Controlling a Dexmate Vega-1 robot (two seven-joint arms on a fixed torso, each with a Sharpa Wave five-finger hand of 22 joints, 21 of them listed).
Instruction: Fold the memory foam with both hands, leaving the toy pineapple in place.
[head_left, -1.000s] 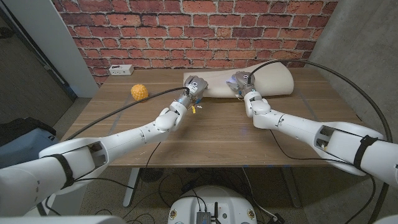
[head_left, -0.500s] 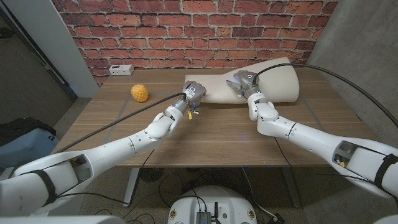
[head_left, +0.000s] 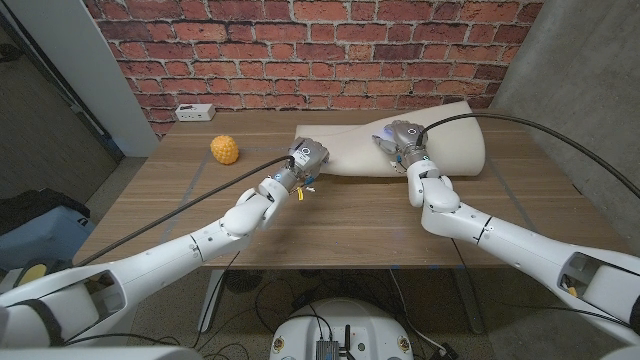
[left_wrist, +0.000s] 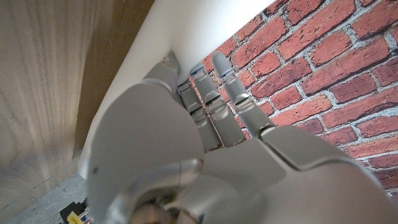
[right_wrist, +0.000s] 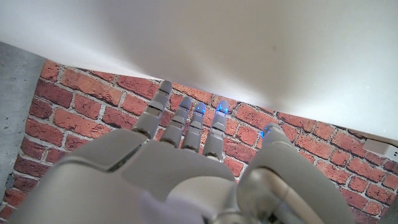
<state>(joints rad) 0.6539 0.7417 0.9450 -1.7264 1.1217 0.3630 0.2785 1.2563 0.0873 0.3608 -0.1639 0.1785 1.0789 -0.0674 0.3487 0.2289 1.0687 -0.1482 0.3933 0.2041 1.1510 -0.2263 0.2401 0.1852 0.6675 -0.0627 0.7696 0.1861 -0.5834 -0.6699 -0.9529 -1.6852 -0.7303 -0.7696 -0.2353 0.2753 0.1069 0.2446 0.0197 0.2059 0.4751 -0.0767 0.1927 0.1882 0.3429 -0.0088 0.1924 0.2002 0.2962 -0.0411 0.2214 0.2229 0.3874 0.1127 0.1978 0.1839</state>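
Nearest the robot, the bare wooden desk (head_left: 330, 215) carries both arms reaching away toward the memory foam (head_left: 445, 135), a cream slab lying at the far side with its long axis running left to right. The left robot hand (head_left: 305, 160) sits at the foam's near left edge, and the right robot hand (head_left: 400, 138) over the top of the foam further right. In the wrist views the fingers (left_wrist: 202, 93) of both hands reach out fairly straight along the foam's surface, but whether the left hand is closed and actually grips the edge cannot be told, while the right hand is part open and not gripping. The toy pineapple (head_left: 225, 150) stands well apart to the left, nearer the left arm.
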